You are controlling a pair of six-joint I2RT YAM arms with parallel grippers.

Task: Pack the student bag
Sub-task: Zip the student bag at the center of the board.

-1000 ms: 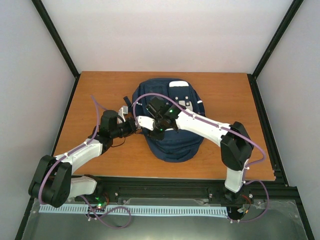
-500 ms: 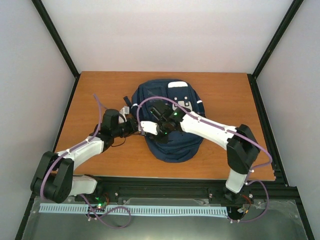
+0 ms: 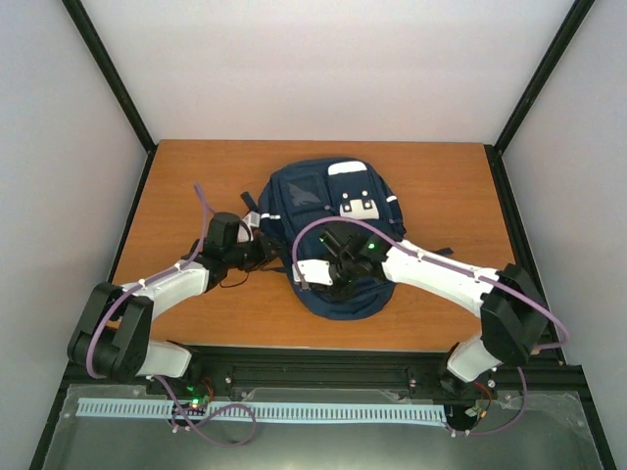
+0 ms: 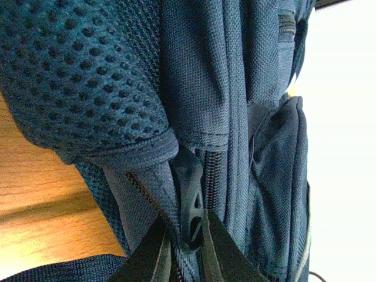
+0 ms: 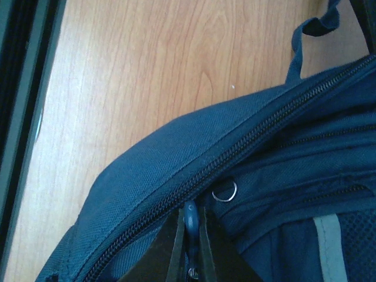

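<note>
Large navy blue fabric backpack point(image 3: 328, 201), white reflective stripes facing up. Lies flat at the middle of the brown wooden surface point(image 3: 196, 176). Left end effector point(image 4: 183, 238): clamped on a dark plastic zipper tab point(image 4: 191, 205) at the bag's left side. Right end effector point(image 5: 189, 238): pinched shut on a blue zipper pull point(image 5: 190, 216) at the near edge.

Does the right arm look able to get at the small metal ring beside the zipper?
Probably yes: the metal ring lies uncovered beside the right gripper, but that is shut on a zipper pull and must let go first.
</note>
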